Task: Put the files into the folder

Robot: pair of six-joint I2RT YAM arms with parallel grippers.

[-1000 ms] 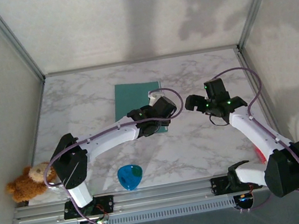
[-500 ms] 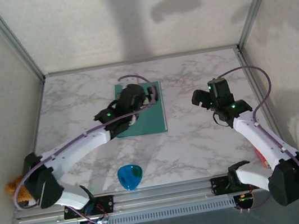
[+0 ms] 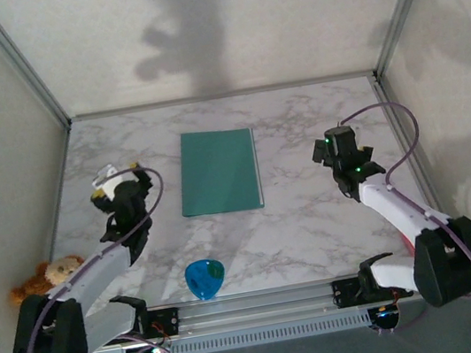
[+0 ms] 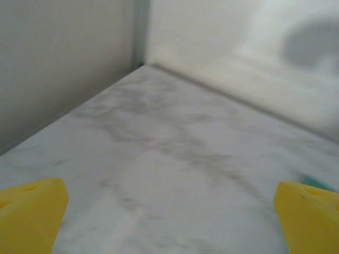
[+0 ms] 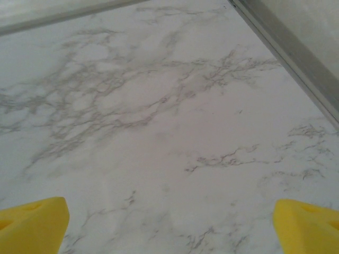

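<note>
Left hand [image 3: 115, 174], jaws wide, has swung off the folder [image 3: 218, 171].

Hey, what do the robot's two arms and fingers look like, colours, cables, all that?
The left arm and right arm share white tube links and bulky black joints, on black bases bolted to a silver rail. A mauve cable loops along each. Small green lights dot the right arm's wrist. The fingers are bright yellow blunt wedges.

Marble table [image 4: 159, 143] beneath the wide-spread left tool [image 4: 169, 219], folder [image 4: 320, 183] sliver at right
</note>
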